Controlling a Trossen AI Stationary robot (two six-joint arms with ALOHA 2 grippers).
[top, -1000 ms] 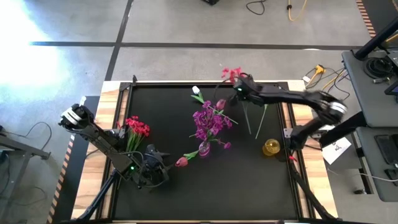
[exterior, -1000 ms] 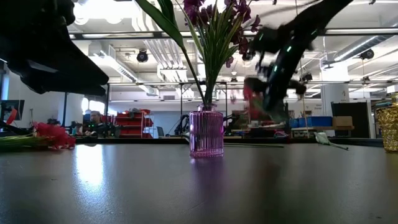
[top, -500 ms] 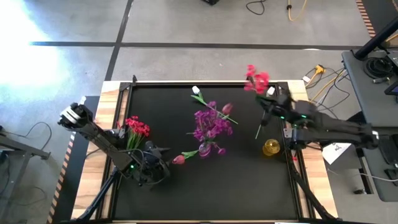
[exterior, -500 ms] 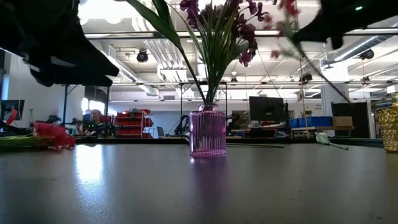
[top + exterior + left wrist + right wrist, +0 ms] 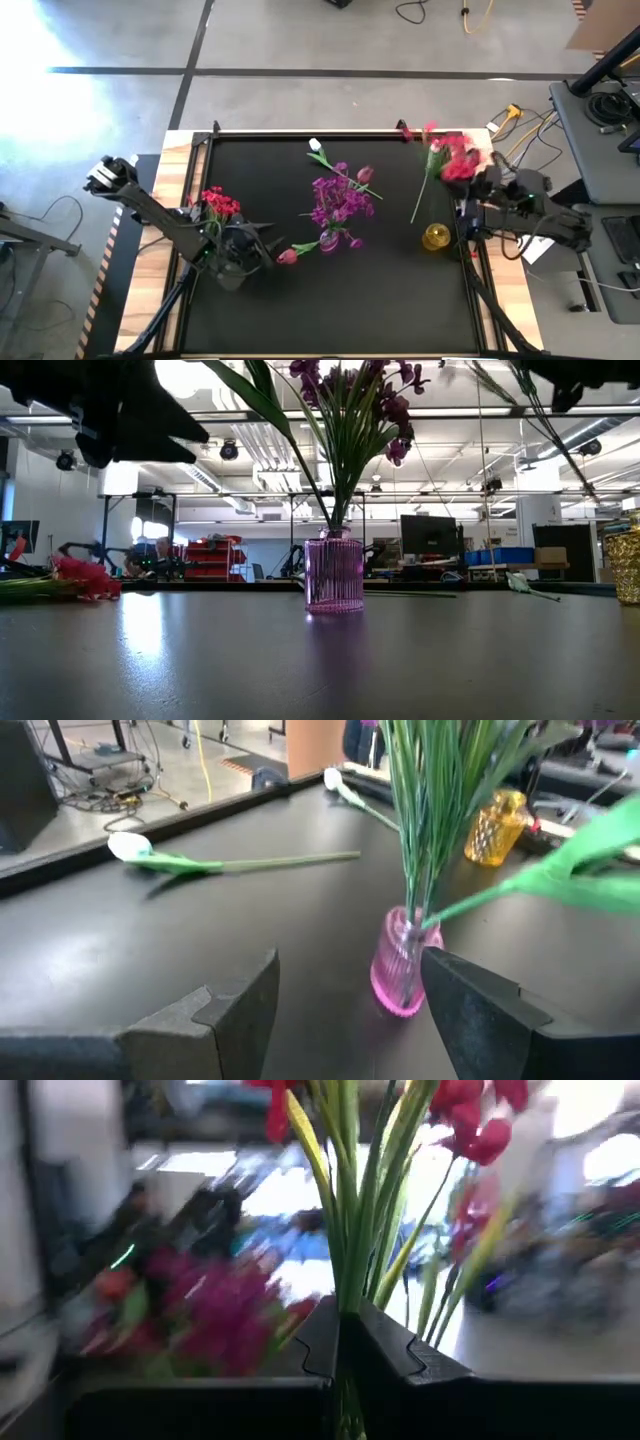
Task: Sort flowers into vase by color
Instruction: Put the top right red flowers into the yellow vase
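My right gripper (image 5: 472, 188) (image 5: 345, 1332) is near the table's right edge, shut on a bunch of red flowers (image 5: 452, 160) held in the air. The pink vase (image 5: 329, 240) (image 5: 333, 570) stands mid-table with purple-magenta flowers (image 5: 337, 196) in it. My left gripper (image 5: 262, 243) (image 5: 350, 970) hovers open left of the vase, which shows between its fingers (image 5: 400, 965). A pink flower (image 5: 288, 257) leans out of the vase. More red flowers (image 5: 220, 205) lie on the table's left side. White buds (image 5: 317, 147) (image 5: 130, 847) lie toward the far edge. My right gripper pinches several green stems (image 5: 350, 1285) of the red bunch between its two fingers. The red blooms (image 5: 470, 1125) stand beyond the fingers. The bunch is lifted clear of the table and tilted, with its stem ends pointing toward the table's right edge.
A yellow vase (image 5: 436, 237) (image 5: 627, 565) stands near the right edge, just under the right arm. A pink bud (image 5: 365, 175) sits by the purple blooms. The near half of the black mat (image 5: 340, 310) holds nothing. Wooden rims border the mat on both sides.
My right gripper has carried the red bunch from the far edge toward the table's right edge and slightly nearer, staying shut; the bunch has swung about with it. My left arm has risen a little beside the pink vase.
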